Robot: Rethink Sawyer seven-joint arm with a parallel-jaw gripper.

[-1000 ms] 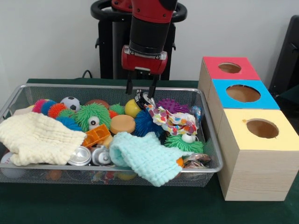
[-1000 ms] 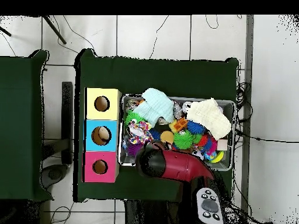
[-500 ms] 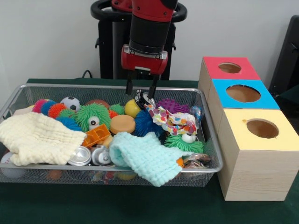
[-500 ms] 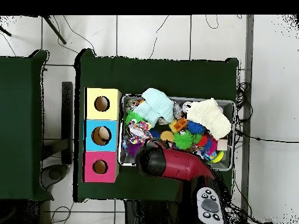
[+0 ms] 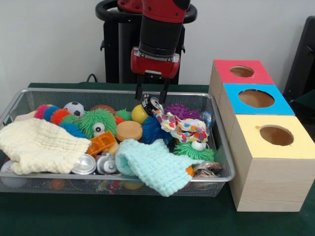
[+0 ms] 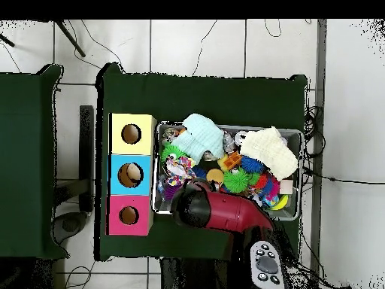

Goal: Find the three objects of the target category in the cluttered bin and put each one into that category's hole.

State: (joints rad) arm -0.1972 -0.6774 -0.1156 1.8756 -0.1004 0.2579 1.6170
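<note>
Gripper above the back of the bin

The gripper point(image 5: 151, 93) hangs with fingers spread apart, holding nothing, just above a black drink can at the far rim of the wire bin point(image 5: 222, 162); the three-hole box point(image 5: 268, 147) stands beside it.

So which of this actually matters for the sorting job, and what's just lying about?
In the job:
hand, open, above the bin's far side
wire bin of mixed toys
red box, blue box, yellow box, each with a hole

Lying about:
cream cloth
mint cloth
</note>
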